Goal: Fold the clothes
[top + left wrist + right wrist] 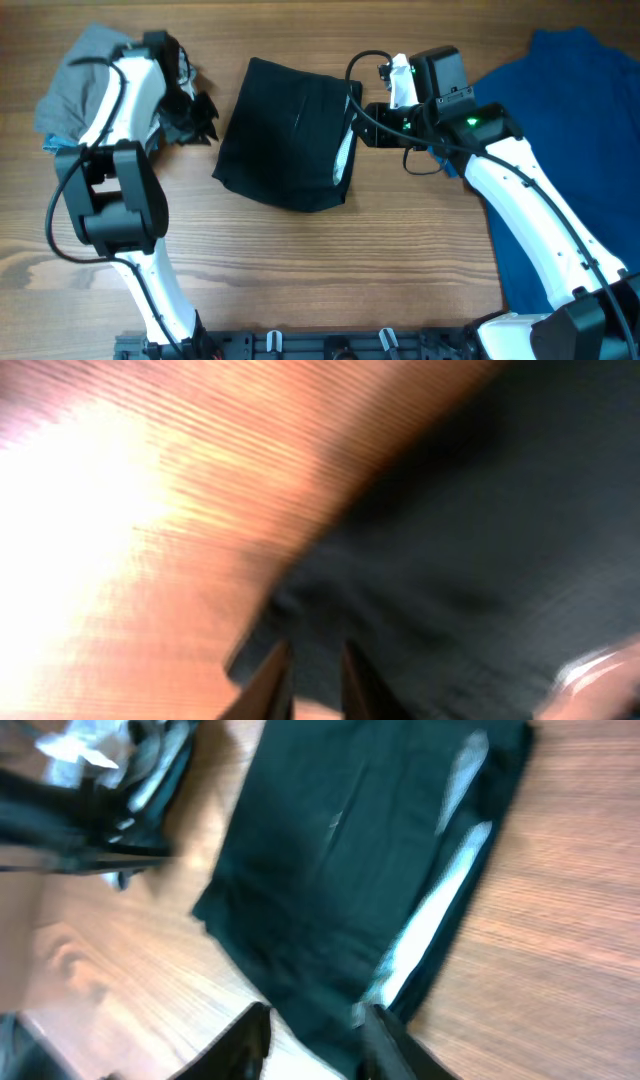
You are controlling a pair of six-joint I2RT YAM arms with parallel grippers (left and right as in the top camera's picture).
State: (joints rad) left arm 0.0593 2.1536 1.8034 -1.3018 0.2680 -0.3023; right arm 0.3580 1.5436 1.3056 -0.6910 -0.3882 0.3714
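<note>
The large black fabric shorts [285, 135] lie folded into a rough rectangle in the middle of the wooden counter [330, 270]; the thin white side stripe [430, 920] runs along their edge that is nearer to my right arm. My right end effector [315, 1045] is at this same edge; its two fingers [385, 1040] stand apart, and the rim of the black cloth shows in the gap between them; I cannot tell if a finger touches the cloth. My left end effector [200, 118] is just beside the opposite edge of the shorts, over bare wood. The left wrist view is blurred; there the fingers [270, 680] show a narrow gap, nothing is between them, and a corner of the black fabric [480, 540] lies before them. A crumpled grey soft garment [75, 85] lies at the far left corner, partly under my left arm; a bright blue T-shirt [575, 130] is spread on the right side of the counter, under my right arm.
</note>
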